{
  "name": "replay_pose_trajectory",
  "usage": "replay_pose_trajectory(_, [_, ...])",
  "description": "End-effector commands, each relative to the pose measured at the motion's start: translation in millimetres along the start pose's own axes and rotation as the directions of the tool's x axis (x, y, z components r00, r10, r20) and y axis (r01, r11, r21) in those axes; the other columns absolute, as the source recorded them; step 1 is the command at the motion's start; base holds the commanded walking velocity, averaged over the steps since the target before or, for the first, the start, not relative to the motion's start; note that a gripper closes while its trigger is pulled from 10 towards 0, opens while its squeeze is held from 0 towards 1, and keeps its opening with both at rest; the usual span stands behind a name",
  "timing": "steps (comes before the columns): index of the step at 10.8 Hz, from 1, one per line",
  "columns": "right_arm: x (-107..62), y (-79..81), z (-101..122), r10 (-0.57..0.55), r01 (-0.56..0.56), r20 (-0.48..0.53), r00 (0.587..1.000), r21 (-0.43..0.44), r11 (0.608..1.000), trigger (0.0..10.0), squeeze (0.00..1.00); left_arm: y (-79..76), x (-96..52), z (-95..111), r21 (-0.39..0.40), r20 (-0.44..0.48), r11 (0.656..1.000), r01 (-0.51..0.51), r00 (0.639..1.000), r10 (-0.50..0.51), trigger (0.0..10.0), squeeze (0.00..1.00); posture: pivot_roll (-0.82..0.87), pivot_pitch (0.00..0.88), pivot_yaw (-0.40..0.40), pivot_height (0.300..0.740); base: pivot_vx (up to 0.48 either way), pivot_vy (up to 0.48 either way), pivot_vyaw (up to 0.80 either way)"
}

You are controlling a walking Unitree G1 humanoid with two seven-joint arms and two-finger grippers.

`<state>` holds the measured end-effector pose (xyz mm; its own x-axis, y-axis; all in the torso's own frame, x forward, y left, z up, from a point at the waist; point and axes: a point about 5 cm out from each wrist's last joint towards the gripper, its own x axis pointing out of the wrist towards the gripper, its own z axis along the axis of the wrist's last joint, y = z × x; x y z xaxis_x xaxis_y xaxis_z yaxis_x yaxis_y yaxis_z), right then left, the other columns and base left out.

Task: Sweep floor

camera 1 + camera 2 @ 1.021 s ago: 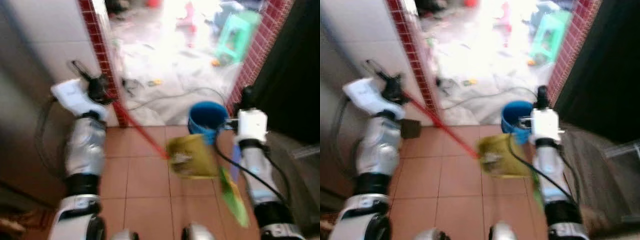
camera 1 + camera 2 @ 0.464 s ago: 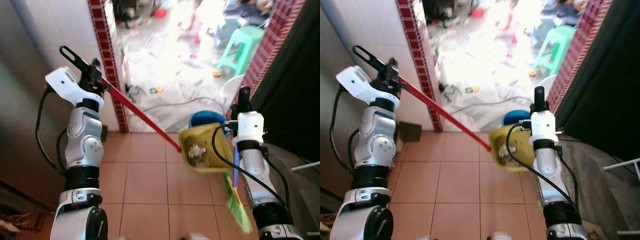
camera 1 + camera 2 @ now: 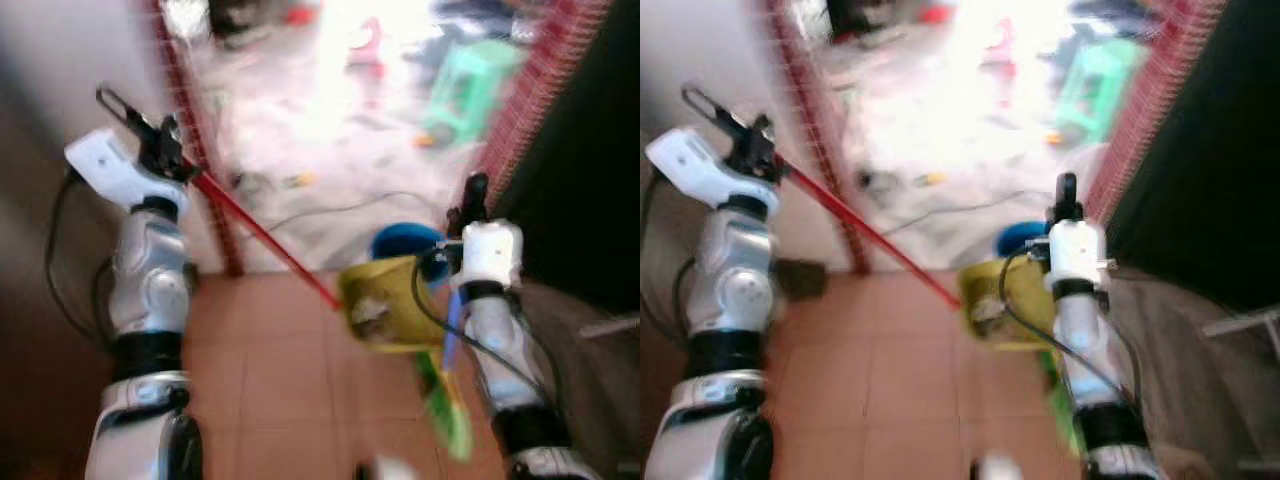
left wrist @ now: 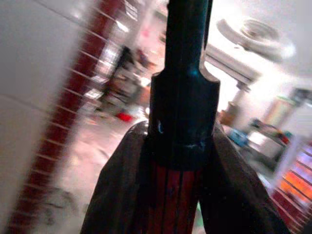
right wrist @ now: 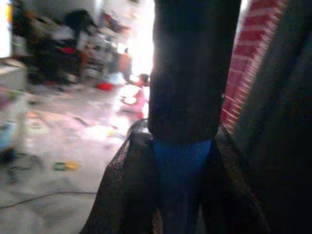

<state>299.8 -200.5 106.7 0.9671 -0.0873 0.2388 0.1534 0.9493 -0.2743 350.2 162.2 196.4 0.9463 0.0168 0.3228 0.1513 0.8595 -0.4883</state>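
**At a red-brick doorway, dustpan and broom in hand**

We stand on a terracotta tile floor (image 3: 270, 350) facing a doorway framed by 2 red brick edges (image 3: 185, 110). Beyond it lies a pale, brightly lit floor (image 3: 330, 150) scattered with litter, a dark cable (image 3: 350, 208) and a green stool (image 3: 470, 85). The head views are blurred.

Our left end effector (image 3: 160, 150) is raised beside the left brick edge and clenched around the red handle (image 3: 265, 250) of the yellow dustpan (image 3: 385, 305), which hangs above the tiles with debris inside. Our right end effector (image 3: 475, 195) is clenched on the blue handle of the broom (image 3: 445, 400), whose green bristles hang low beside the right arm. A blue bucket (image 3: 405, 240) sits just behind the dustpan at the threshold. A dark curtain-like surface (image 3: 590, 170) fills the right side.
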Motion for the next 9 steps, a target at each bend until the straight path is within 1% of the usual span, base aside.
replay_pose_trajectory(1, [7.8,6.2,13.0,0.026,-0.025,0.062,0.998,-0.017,1.0,10.0,0.0,-3.5,7.1,23.8,-0.044,0.1,0.999,0.016,0.995,-0.012,10.0,0.0,-0.1,0.0,0.017,0.74,0.48,0.0,0.0])
replay_pose_trajectory(3, [7.4,8.2,13.1,0.036,-0.034,0.064,0.997,-0.025,0.999,10.0,0.0,-3.3,6.4,22.9,-0.038,0.094,0.999,0.012,0.996,-0.008,10.0,0.0,-0.1,0.0,0.018,0.74,0.48,0.0,0.0])
replay_pose_trajectory(9, [5.4,7.9,9.8,0.041,-0.04,0.053,0.998,-0.029,0.999,10.0,0.0,-1.2,6.7,25.7,-0.019,0.098,1.0,0.003,0.995,-0.001,10.0,0.0,-0.1,0.0,0.019,0.74,0.48,0.0,0.0])
